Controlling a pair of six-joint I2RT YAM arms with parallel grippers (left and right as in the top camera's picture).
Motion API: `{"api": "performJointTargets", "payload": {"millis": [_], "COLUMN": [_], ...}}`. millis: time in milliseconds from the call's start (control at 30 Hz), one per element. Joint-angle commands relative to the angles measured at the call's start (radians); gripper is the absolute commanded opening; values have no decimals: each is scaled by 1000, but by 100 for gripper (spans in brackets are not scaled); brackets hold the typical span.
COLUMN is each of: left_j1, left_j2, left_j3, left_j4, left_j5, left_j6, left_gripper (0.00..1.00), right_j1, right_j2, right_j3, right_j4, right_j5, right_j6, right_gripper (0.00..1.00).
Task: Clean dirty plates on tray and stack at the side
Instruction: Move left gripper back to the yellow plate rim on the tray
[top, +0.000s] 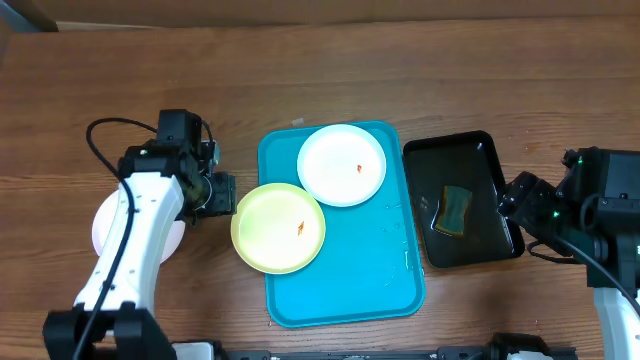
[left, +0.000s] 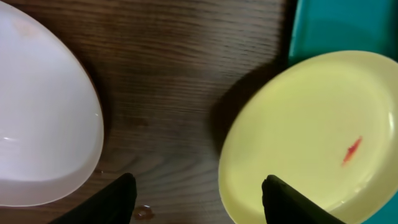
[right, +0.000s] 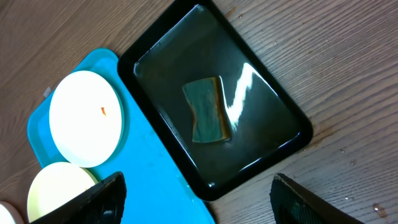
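Observation:
A pale yellow-green plate (top: 278, 228) with an orange stain lies over the left rim of the turquoise tray (top: 350, 262). A white plate (top: 342, 165) with a small stain lies at the tray's far end. Another white plate (top: 102, 228) sits on the table at the left, partly under my left arm. My left gripper (top: 228, 195) is open and empty, just left of the yellow-green plate. In the left wrist view its jaws (left: 199, 193) hover between the white plate (left: 37, 124) and the yellow-green plate (left: 311, 137). My right gripper (top: 512, 198) is open and empty, at the right.
A glossy black tray (top: 475, 160) holding a green-and-yellow sponge (top: 453, 208) stands right of the turquoise tray. In the right wrist view my open jaws (right: 198, 199) hang over the black tray's (right: 267, 93) near corner. Water drops lie on the wood.

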Motion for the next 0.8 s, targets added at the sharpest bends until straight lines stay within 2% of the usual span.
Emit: {"api": "performJointTargets", "payload": {"millis": [0,100,200,333,400,467,533,567,767], "left_j1": [-7,-7,-7,-7,-7,-7,-7,-8,-37], "left_j2": [80,154,223,263,266,267,267,266,253], "left_j3": [-2,-2,-2,-2,-2,-2,-2,-2,-2], "left_j4": [4,2,1,0,-8,-23,-36,-43,-92], "left_j5": [-54,7,108,142,138,131,130,132,226], "left_j6": [-25,27,57,60,77,80,80,79,52], "left_gripper": [66,59,45,43,38,25,7,4,4], "right_j1": [-8,-8,-8,-7,-8,-8,-8,-8,-8], "right_j2": [-6,-6,-6,-6,-6,-6,-6,-6,-6], "right_j3": [11,11,11,11,11,11,11,11,11], "right_j4": [0,0,0,0,0,0,0,1,9], "right_j5": [-7,-7,-7,-7,-7,-7,-7,-7,-7], "right_j6": [-21,-21,-21,-21,-22,-21,-21,-21,-21], "right_gripper": [76,76,76,76,76,76,76,76,76]}}
